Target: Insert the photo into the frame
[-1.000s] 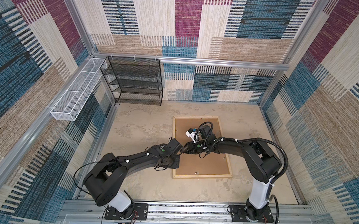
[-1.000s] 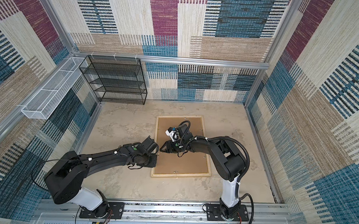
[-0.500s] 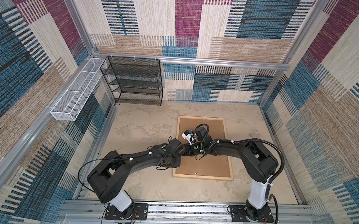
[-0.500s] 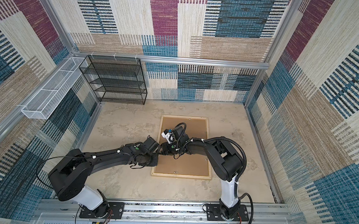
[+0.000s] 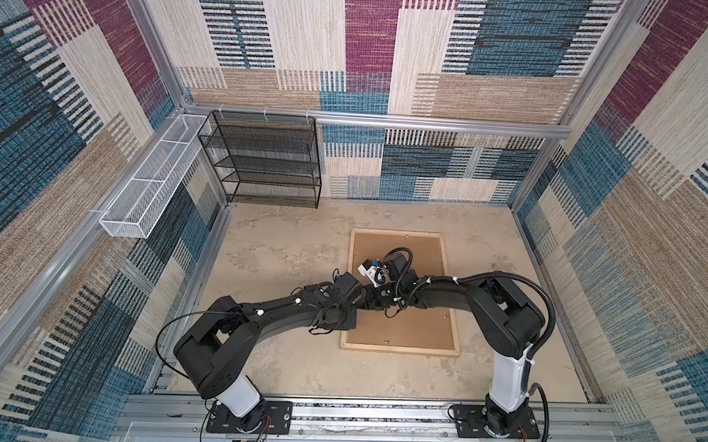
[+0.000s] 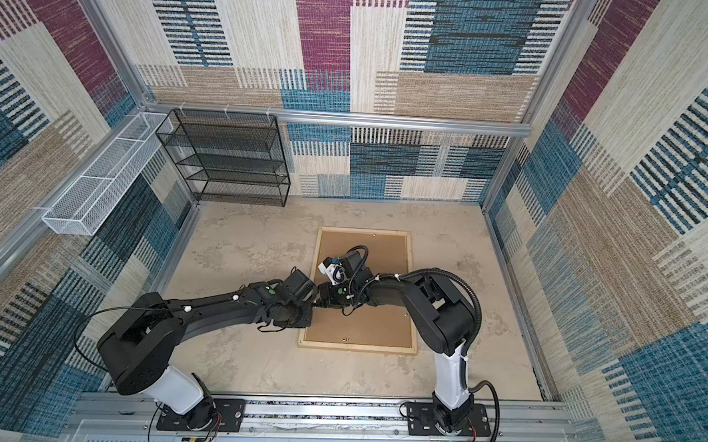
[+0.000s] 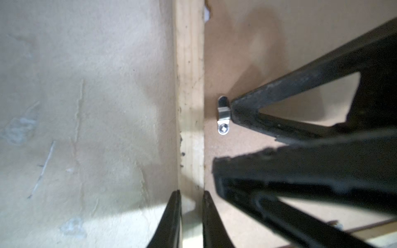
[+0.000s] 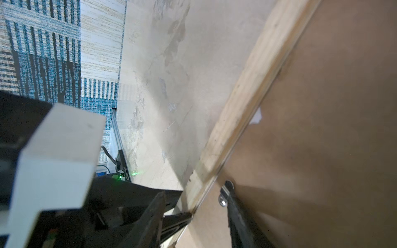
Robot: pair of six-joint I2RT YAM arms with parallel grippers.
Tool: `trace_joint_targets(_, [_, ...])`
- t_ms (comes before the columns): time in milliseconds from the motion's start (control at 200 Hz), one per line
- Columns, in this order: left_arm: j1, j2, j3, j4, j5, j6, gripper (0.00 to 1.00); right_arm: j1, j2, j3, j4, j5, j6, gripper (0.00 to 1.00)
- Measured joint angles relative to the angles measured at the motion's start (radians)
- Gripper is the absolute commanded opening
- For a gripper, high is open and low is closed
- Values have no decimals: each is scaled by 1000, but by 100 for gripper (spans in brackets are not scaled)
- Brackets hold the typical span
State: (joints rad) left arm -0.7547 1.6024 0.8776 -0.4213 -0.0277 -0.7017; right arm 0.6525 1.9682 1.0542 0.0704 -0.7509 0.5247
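The frame (image 5: 399, 349) (image 6: 356, 347) of pale wood lies face down near the table's middle in both top views, with a brown backing board (image 5: 417, 325) inside it. The photo is hidden under the board. A white sliver (image 8: 255, 118) shows at a notch in the board's edge. My left gripper (image 7: 191, 193) (image 5: 359, 302) is shut on the frame's left rail (image 7: 190, 85), one finger on each side. My right gripper (image 8: 194, 191) (image 7: 225, 137) stands open over the board, one fingertip (image 7: 235, 107) touching a small metal clip (image 7: 223, 116) (image 8: 223, 199).
A black wire shelf rack (image 5: 264, 159) stands at the back left against the wall. A white wire basket (image 5: 150, 182) hangs on the left wall. Patterned walls close in three sides, and the arms' bases sit on a rail (image 5: 375, 414) along the front.
The frame has slid a little to the right and squared up. My left gripper has reached in and closed on its left rail. The right gripper has drawn slightly left, to the clip.
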Motion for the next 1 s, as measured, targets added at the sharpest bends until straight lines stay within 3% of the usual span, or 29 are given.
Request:
trace_joint_targets(421, [0,5,2,-2,5,1,15,2,50,35,21,-76,-59,49])
trace_joint_targets(706, [0,1,3,-5,0,1,14,7,22,40,-32,-31,-66,49])
trace_joint_targets(1001, [0,4,9,-11,-11,0,14,24,-58,-56,-34,14,-23,49])
